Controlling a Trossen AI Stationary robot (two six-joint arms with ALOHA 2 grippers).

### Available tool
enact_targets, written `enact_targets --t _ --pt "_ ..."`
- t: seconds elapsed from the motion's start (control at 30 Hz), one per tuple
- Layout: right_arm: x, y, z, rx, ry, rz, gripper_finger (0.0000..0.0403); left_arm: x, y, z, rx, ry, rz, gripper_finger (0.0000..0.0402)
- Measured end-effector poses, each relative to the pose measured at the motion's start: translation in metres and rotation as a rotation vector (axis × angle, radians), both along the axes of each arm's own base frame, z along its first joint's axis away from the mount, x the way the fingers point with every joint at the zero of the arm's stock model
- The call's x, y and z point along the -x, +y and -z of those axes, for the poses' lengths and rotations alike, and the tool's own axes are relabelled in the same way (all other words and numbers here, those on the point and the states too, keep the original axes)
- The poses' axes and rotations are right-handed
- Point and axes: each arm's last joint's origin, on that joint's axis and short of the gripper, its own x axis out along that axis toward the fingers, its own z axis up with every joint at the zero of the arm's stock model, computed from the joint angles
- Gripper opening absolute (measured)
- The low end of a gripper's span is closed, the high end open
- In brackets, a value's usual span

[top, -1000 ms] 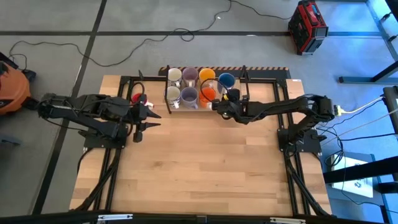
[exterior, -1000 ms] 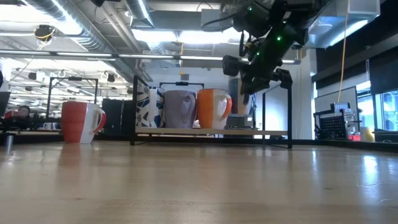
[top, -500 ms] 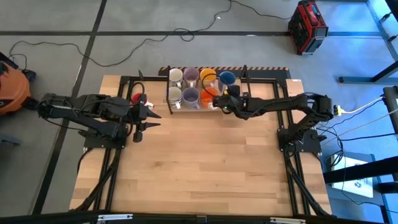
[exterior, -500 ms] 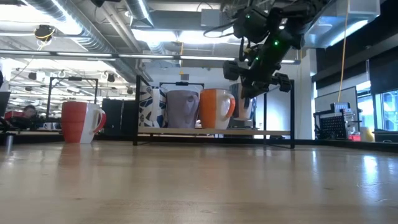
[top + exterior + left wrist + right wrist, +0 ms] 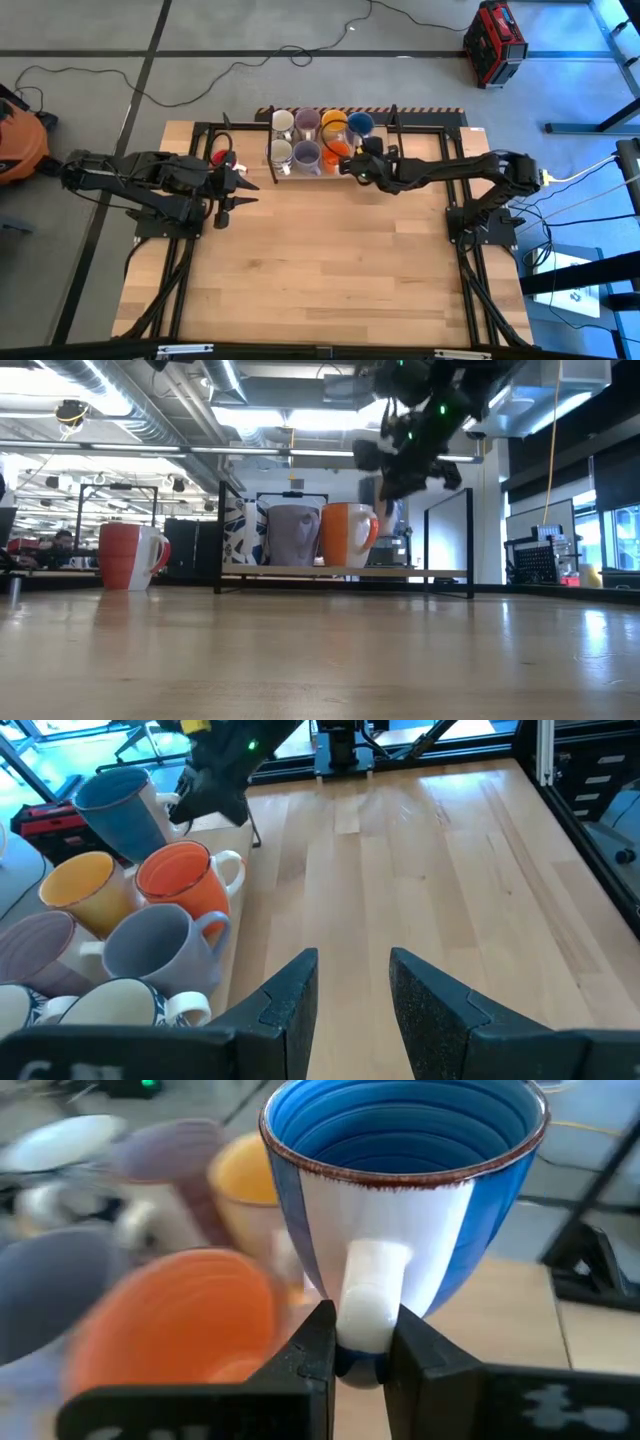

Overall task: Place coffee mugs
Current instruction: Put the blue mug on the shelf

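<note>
Right gripper pinches the white handle of the blue mug, its two dark fingers pressed against either side of that handle. In the high view this gripper sits in the upper middle of the frame, at the right end of the mug rack, with the blue mug in the back row beside the yellow-orange mug. Left of them stand an orange mug, two lavender mugs and two cream mugs, clustered together on the rack.

Left gripper waits at centre left of the high view, its fingers spread with a clear gap above bare wooden table, holding nothing. A red mug stands alone on the table just above it, apart from the rack; in the low view it appears at the left, upright.
</note>
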Motion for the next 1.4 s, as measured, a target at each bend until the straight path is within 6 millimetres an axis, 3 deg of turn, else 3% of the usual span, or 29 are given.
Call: enact_targets --t 0.37,0.77,0.83,0.93,1.07,1.4 --pt "-0.007 0.057 -0.066 0.076 0.039 -0.171 0.0032 0.0 0.0 0.0 0.0 0.0 0.0 0.0121" --pt "-0.005 0.061 -0.069 0.106 0.054 -0.16 0.0032 0.0 0.0 -0.001 0.003 -0.009 -0.01 0.0121" --pt "-0.006 0.074 -0.077 0.132 0.03 -0.23 0.0032 0.0 0.0 -0.001 0.005 -0.009 -0.011 0.0121" --pt "-0.004 0.106 -0.088 0.089 0.001 -0.47 0.0032 0.0 0.0 -0.001 0.03 -0.01 -0.008 0.0121" --pt "-0.003 0.15 -0.076 -0.038 0.05 -0.798 0.0032 0.0 -0.001 0.0 0.045 -0.008 0.011 0.0121" --pt "-0.02 0.206 -0.011 -0.117 0.197 -0.872 0.0032 -0.001 -0.001 0.001 0.065 0.0 0.005 0.0121"
